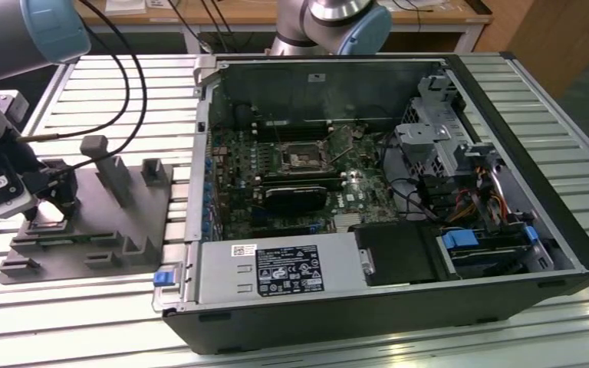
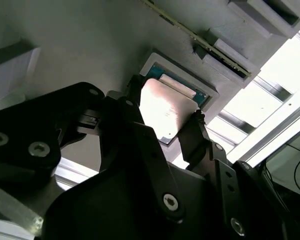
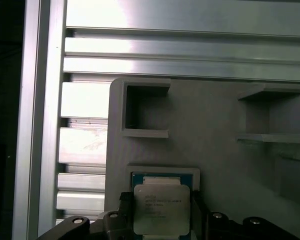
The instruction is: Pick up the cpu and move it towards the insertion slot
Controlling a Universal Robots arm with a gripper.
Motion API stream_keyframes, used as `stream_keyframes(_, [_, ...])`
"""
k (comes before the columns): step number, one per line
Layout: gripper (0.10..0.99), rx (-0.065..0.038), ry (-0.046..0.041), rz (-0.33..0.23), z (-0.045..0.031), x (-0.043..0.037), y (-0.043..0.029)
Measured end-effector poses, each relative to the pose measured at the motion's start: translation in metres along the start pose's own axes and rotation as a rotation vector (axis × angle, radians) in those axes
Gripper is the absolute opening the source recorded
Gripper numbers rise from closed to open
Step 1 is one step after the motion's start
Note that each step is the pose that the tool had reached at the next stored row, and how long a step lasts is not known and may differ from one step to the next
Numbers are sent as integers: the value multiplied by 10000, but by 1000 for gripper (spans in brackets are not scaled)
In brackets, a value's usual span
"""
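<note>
The cpu [image 3: 161, 207], a small square chip with a silver top, sits between my two black fingers just over a square recess [image 3: 162, 174] in the grey fixture plate [image 3: 220, 160]. My gripper [image 3: 160, 210] is shut on it from two opposite sides. In the second wrist view the cpu [image 2: 165, 107] looks slightly raised over the recess [image 2: 202, 94], with a finger [image 2: 195, 132] against its edge. In the exterior view my gripper [image 1: 54, 203] stands over the plate [image 1: 100, 230] at the exterior view's left. The insertion slot [image 1: 302, 159] lies on the motherboard inside the open computer case.
Grey upright blocks [image 1: 110, 172] rise from the fixture plate close to my gripper. The open computer case [image 1: 376, 192] fills the middle and right of the slatted aluminium table [image 1: 90, 307], with a long black card [image 1: 294, 195] just below the slot. A second arm's base [image 1: 330, 23] stands behind the case.
</note>
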State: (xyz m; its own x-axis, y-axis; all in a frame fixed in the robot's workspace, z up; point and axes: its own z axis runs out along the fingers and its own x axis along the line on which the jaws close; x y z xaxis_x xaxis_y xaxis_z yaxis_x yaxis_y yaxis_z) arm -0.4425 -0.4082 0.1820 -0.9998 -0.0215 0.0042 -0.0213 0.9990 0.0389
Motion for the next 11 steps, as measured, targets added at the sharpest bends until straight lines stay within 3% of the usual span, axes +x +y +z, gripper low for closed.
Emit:
stream_keyframes(5, [545,-4,-6,0,-7,-1,1])
stream_keyframes(11, [545,-2,-3,0,-128,0,5])
